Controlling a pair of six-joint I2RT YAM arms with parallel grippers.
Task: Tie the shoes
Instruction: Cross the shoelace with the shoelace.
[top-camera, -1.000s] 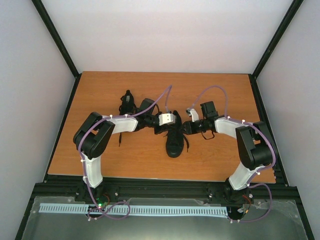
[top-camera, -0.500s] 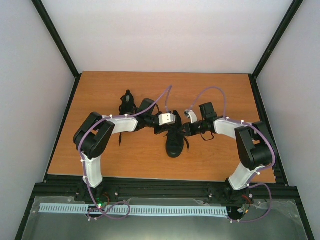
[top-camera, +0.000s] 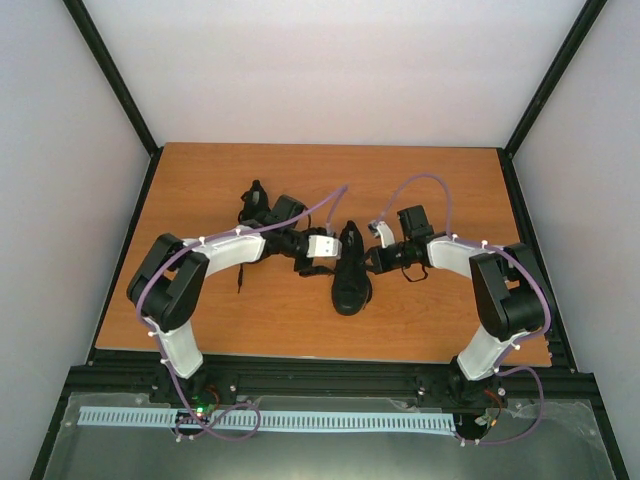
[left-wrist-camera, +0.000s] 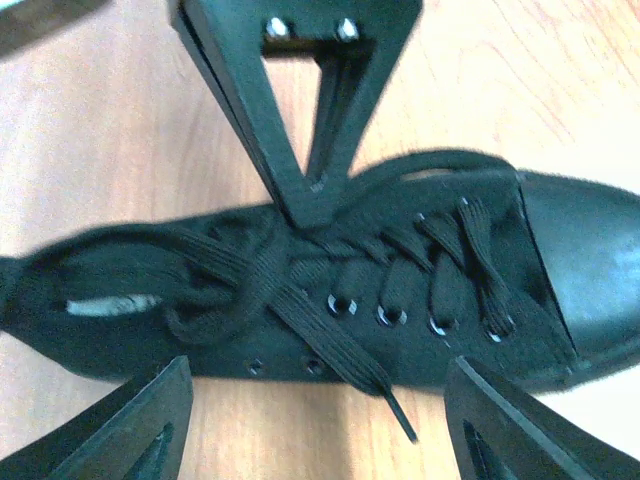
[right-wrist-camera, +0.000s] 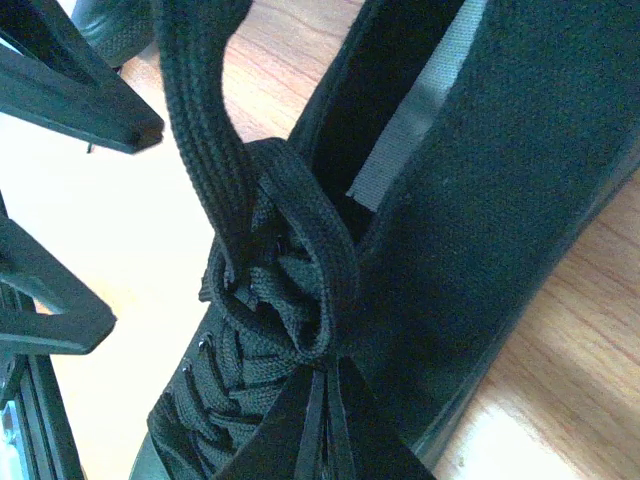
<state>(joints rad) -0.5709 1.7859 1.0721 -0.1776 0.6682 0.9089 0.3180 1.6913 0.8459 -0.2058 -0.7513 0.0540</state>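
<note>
Top external view, nearest first: the centre sneaker lies on the bench with its toe toward the near edge, between the two arms. Over its left side hangs the left gripper, fingers wide apart and holding nothing. From the right comes the right gripper, jaws pressed together, its tip at the lace crossing by the top eyelets. Whether a strand is pinched there I cannot tell. A loose lace end lies across the eyelet side. Farther back and left sits the second sneaker, well apart. The first knot seems to be in hand, with the bow not yet made. The next move calls for the open gripper to close on the loose end and pull against the other.
</note>
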